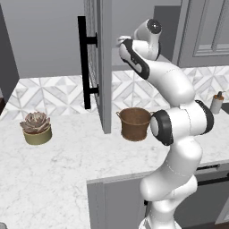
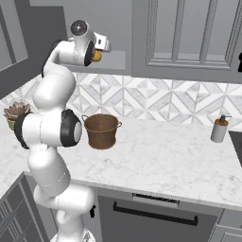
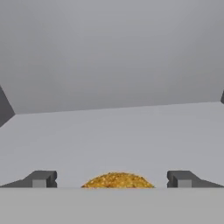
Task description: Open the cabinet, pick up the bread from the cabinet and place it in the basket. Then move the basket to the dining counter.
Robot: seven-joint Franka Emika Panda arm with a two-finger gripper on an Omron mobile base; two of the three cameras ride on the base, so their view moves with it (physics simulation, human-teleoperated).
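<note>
My gripper [image 3: 112,179] is reached up into the cabinet [image 1: 100,67], whose door is swung out toward the base so the shelf is clear to reach, and my fingers [image 3: 41,178] stand wide apart at 9 and 3 o'clock with the bread [image 3: 117,180] low between them at 6 o'clock, touched by neither. I judge I am straddling the bun so that closing will catch it across its width. The basket [image 2: 100,130] waits on the marble worktop [image 2: 165,156] below the shelf, a short carry down.
</note>
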